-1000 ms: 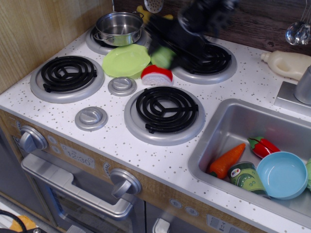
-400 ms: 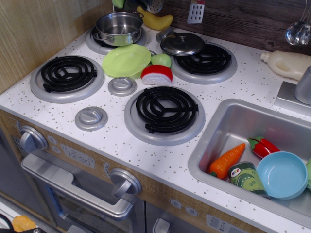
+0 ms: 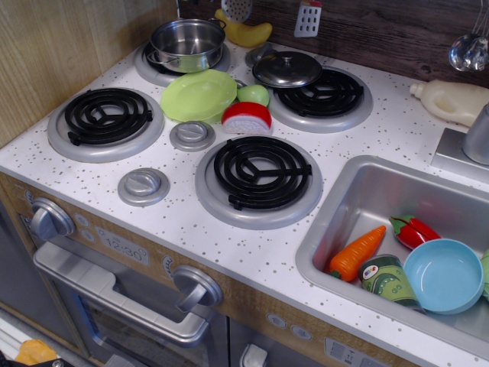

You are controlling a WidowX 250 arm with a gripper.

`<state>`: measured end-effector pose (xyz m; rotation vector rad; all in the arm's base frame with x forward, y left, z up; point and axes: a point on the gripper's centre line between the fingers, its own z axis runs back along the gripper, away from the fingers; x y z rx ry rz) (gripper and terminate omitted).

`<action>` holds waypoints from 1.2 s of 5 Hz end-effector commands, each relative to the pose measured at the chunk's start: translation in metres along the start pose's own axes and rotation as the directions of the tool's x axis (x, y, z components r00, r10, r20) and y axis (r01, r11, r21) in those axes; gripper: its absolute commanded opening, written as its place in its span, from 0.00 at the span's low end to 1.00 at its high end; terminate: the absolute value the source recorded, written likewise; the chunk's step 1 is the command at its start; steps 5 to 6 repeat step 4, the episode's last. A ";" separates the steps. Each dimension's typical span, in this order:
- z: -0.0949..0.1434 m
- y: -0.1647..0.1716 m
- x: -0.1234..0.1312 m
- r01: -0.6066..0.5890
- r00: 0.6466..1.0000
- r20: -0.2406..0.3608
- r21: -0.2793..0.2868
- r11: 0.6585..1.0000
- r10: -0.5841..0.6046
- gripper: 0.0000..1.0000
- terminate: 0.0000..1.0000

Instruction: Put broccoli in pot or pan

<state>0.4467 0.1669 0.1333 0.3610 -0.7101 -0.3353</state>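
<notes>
The white speckled countertop (image 3: pixel 229 245) carries the small shiny round steel pot (image 3: pixel 187 43) on its far-left burner, interior apparently empty. The lumpy pale green broccoli is nowhere visible, its location undetermined. The claw is out of frame, so its state cannot be told. Recommendation: release directly above the pot's centre, clear of the rim.

dark wood backsplash (image 3: pixel 382 30), speckled counter (image 3: pixel 229 245) (white)

White countertop (image 3: pixel 252 252) flecked with dark speckles; shiny steel round pot (image 3: pixel 187 44) at the back-left corner; flat light green plate (image 3: pixel 199 95); orange plastic carrot (image 3: pixel 357 253); pale blue bowl (image 3: pixel 444 275).
</notes>
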 end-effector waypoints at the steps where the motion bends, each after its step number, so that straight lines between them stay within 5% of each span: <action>1: 0.001 0.025 0.008 0.048 0.990 0.130 0.037 0.998 -0.052 0.00 0.00; 2: 0.001 0.025 0.008 0.048 0.990 0.130 0.037 0.998 -0.052 1.00 0.00; 3: 0.001 0.025 0.008 0.048 0.990 0.130 0.037 0.998 -0.052 1.00 0.00; 4: 0.001 0.025 0.008 0.048 0.990 0.130 0.037 0.998 -0.052 1.00 1.00; 6: 0.001 0.025 0.008 0.048 0.990 0.130 0.037 0.998 -0.052 1.00 1.00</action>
